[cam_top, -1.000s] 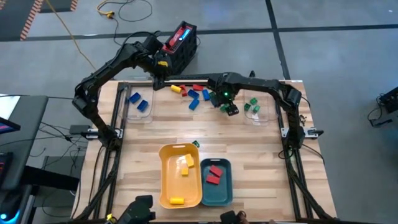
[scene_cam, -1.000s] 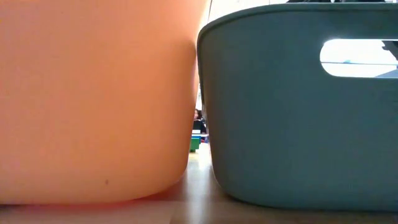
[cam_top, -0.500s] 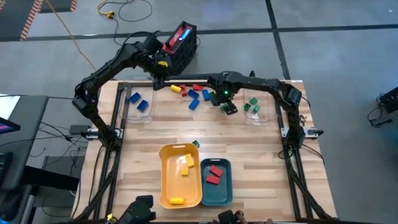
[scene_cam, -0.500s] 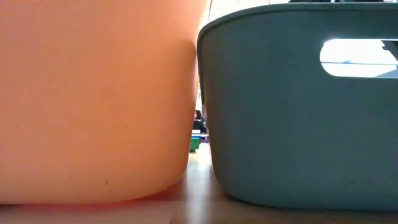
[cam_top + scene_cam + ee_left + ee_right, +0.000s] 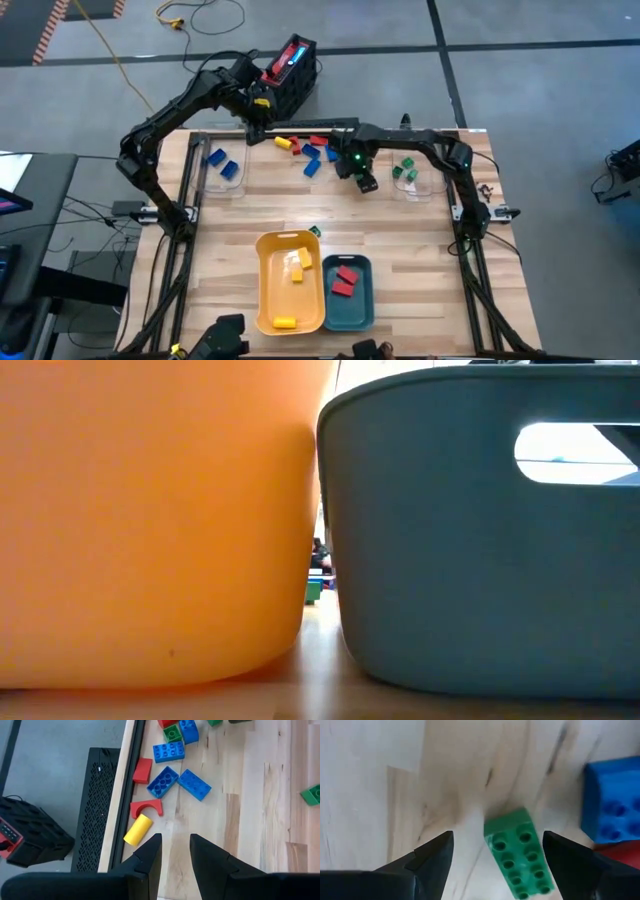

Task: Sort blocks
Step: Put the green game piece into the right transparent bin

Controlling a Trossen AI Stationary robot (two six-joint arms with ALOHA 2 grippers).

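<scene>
This looks like a robotics lab or workshop. A wooden tabletop (image 5: 400,250) in a metal frame stands on a bare grey concrete floor (image 5: 520,60). Yellow cable (image 5: 115,55) trails across the floor, hazard-striped tape (image 5: 50,30) marks one corner, and a black-and-red equipment box (image 5: 290,70) sits behind the tabletop.

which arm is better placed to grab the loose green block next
Right. The right gripper is open with the green block lying between its fingers on the table. The left gripper hovers by the table's far edge near a yellow cylinder.
</scene>
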